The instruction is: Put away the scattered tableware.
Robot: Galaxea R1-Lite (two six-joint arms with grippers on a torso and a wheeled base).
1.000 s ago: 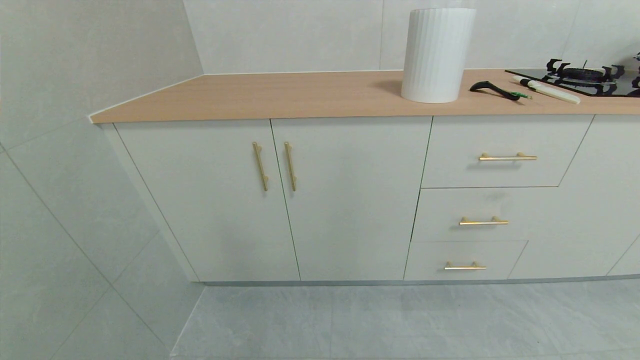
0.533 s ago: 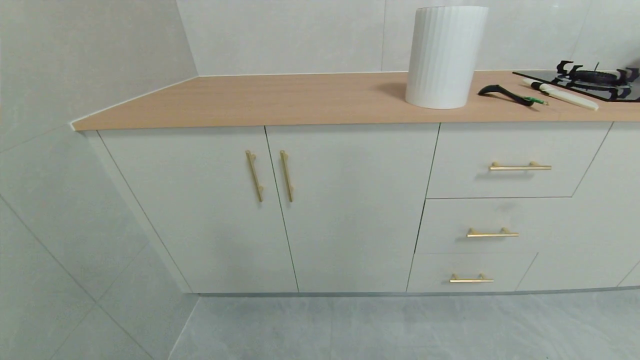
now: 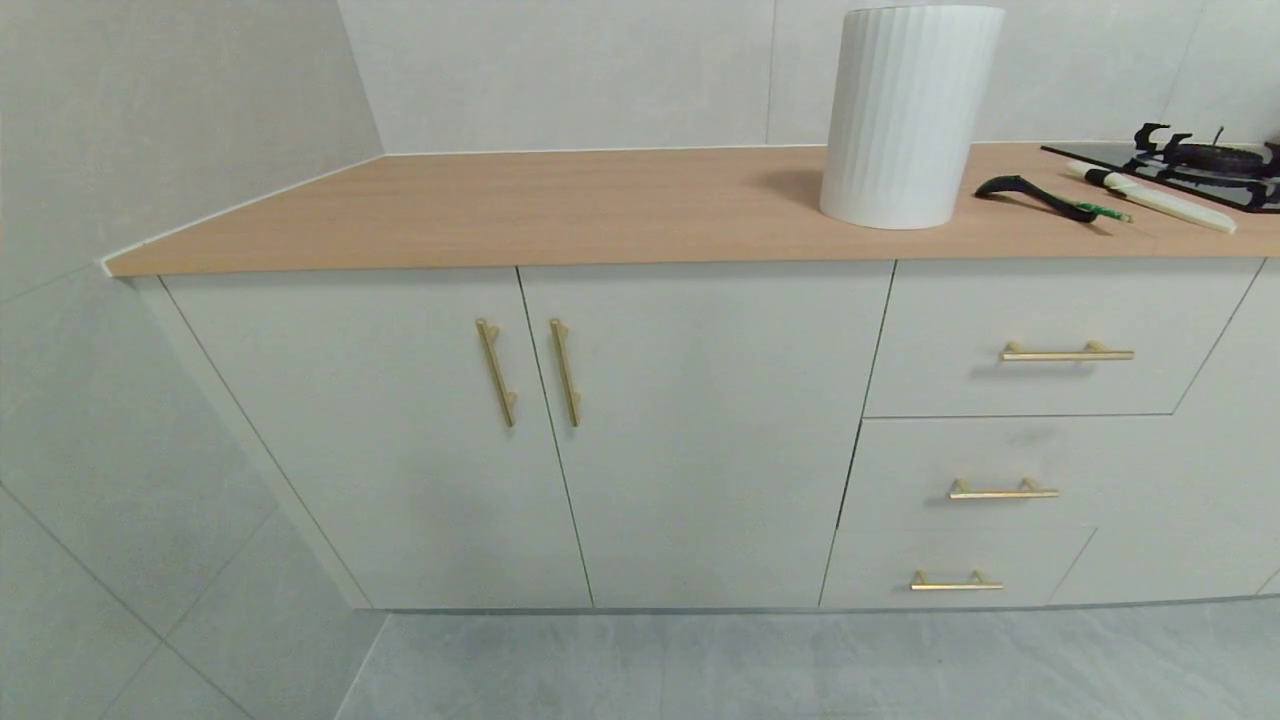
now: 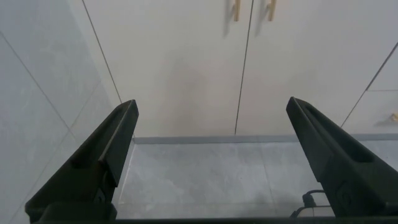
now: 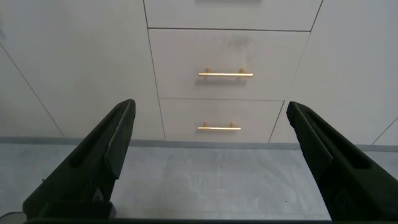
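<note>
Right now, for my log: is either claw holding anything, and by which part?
Nothing is held: the black left claw and black right claw stand open, empty.

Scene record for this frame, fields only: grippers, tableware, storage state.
left gripper: open, empty, facing the cabinet doors
right gripper: open, empty, facing the drawers
counter: canister upright; black utensil and white utensil lying beside it, toward the stove
storage: doors and all three drawers shut
</note>
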